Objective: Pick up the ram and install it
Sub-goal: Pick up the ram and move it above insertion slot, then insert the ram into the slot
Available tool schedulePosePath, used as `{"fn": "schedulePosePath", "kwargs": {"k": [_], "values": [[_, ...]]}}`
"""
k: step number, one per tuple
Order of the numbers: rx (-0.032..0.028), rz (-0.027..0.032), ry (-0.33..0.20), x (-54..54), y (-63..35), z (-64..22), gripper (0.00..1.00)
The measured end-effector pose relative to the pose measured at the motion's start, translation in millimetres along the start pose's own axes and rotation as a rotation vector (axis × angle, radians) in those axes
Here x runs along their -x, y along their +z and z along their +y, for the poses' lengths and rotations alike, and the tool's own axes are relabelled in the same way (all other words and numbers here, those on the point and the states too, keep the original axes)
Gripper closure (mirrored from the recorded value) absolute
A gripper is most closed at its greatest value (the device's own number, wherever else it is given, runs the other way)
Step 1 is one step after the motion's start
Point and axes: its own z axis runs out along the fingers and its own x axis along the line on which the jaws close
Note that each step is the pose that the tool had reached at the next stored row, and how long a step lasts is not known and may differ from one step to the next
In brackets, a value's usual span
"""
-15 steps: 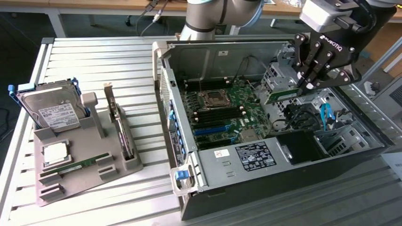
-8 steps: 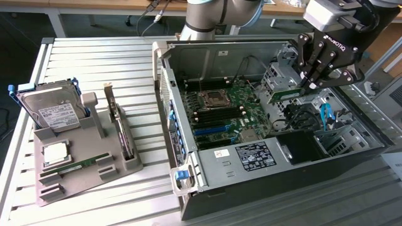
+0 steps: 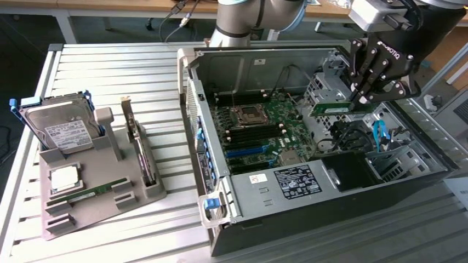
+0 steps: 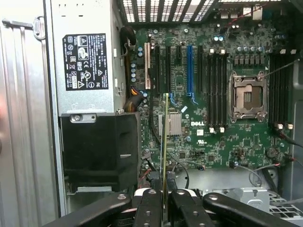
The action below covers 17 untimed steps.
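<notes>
Pincer [image 3: 360, 102], black, 2 fingers, pinching the long thin green ram stick [image 3: 329, 108]. Stick held level above the open case, near the drive cage, clear of the board. Wrist view: fingers [image 4: 147, 208] clamp it edge-on. Slatted metal table [image 3: 109, 60] carries all. Dark metal computer case [image 3: 307, 230], side open. Green motherboard [image 3: 256, 131] inside, black memory slots [image 3: 252, 133]. Grey plastic parts tray [image 3: 95, 208], exterior view's left: silver hard drive [image 3: 62, 131], second green memory stick [image 3: 87, 193], square silver processor chip [image 3: 64, 178].
</notes>
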Motion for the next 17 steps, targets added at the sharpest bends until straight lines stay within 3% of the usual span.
{"fn": "schedulePosePath", "kwargs": {"k": [17], "values": [[0.0,0.0001,0.0,1.6,0.1,-2.3,0.85]]}}
